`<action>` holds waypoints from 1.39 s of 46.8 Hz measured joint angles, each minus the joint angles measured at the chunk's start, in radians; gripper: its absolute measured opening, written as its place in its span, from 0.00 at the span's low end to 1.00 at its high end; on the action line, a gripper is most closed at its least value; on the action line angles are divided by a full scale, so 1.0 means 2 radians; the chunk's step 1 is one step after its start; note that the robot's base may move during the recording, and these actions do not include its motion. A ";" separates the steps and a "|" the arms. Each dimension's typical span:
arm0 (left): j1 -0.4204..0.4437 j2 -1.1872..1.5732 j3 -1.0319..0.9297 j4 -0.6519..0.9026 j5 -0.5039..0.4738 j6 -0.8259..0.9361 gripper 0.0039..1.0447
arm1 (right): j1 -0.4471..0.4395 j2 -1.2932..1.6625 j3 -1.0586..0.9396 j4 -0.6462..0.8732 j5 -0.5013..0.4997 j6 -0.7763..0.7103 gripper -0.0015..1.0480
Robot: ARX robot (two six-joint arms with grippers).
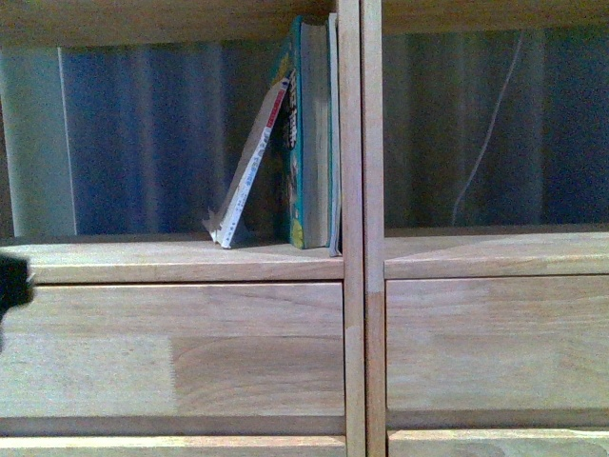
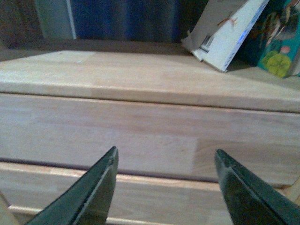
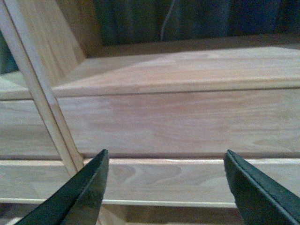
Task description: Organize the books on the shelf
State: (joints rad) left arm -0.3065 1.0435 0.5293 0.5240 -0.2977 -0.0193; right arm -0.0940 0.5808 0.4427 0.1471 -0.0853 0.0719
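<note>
The light-wood shelf (image 1: 190, 262) fills the front view. In its left compartment a thin floppy book (image 1: 249, 171) with a white-red spine leans rightward against upright books (image 1: 309, 133), one of them teal-spined, which stand against the centre post. The left wrist view shows the leaning book (image 2: 225, 35) and the teal cover (image 2: 276, 42) beyond the shelf board. My left gripper (image 2: 165, 157) is open in front of a drawer front, below and left of the books. My right gripper (image 3: 166, 158) is open before the right column's drawer fronts, holding nothing.
The centre post (image 1: 362, 228) divides the two columns. The right compartment (image 1: 495, 243) holds no books; a thin white cord (image 1: 490, 133) hangs behind it. Blue-grey curtain shows through the open back. A dark shape (image 1: 11, 284) sits at the left edge.
</note>
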 joint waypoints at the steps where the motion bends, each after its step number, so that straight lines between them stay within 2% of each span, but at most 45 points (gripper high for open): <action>1: 0.005 -0.006 -0.010 0.001 0.004 0.000 0.55 | 0.010 -0.005 -0.007 0.001 0.019 -0.006 0.65; 5: 0.026 -0.039 -0.058 0.013 0.028 0.002 0.36 | 0.043 -0.028 -0.047 0.012 0.035 -0.022 0.47; 12: 0.059 -0.090 -0.121 0.023 0.058 0.004 0.05 | 0.045 -0.063 -0.099 0.028 0.041 -0.030 0.17; 13: 0.062 -0.095 -0.126 0.023 0.061 0.003 0.02 | 0.045 -0.067 -0.104 0.028 0.041 -0.030 0.14; 16: 0.072 -0.114 -0.145 0.023 0.072 0.005 0.02 | 0.045 -0.079 -0.119 0.031 0.041 -0.031 0.03; 32: 0.108 -0.189 -0.201 0.005 0.109 0.005 0.02 | 0.045 -0.126 -0.165 0.031 0.041 -0.033 0.03; 35: 0.137 -0.208 -0.210 -0.005 0.144 0.006 0.02 | 0.045 -0.136 -0.172 0.030 0.041 -0.033 0.03; 38: 0.150 -0.227 -0.218 -0.015 0.144 0.006 0.02 | 0.045 -0.147 -0.179 0.026 0.041 -0.033 0.03; 53: 0.151 -0.311 -0.245 -0.070 0.149 0.006 0.02 | 0.045 -0.193 -0.201 0.002 0.041 -0.033 0.03; 58: 0.151 -0.330 -0.258 -0.072 0.149 0.006 0.02 | 0.045 -0.261 -0.213 -0.068 0.041 -0.033 0.03; 65: 0.151 -0.369 -0.258 -0.110 0.149 0.007 0.02 | 0.045 -0.287 -0.213 -0.074 0.042 -0.033 0.03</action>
State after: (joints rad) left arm -0.0044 0.3050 0.0128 0.3046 -0.0006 -0.0051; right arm -0.0032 0.0063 0.0158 -0.0006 -0.0017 0.0055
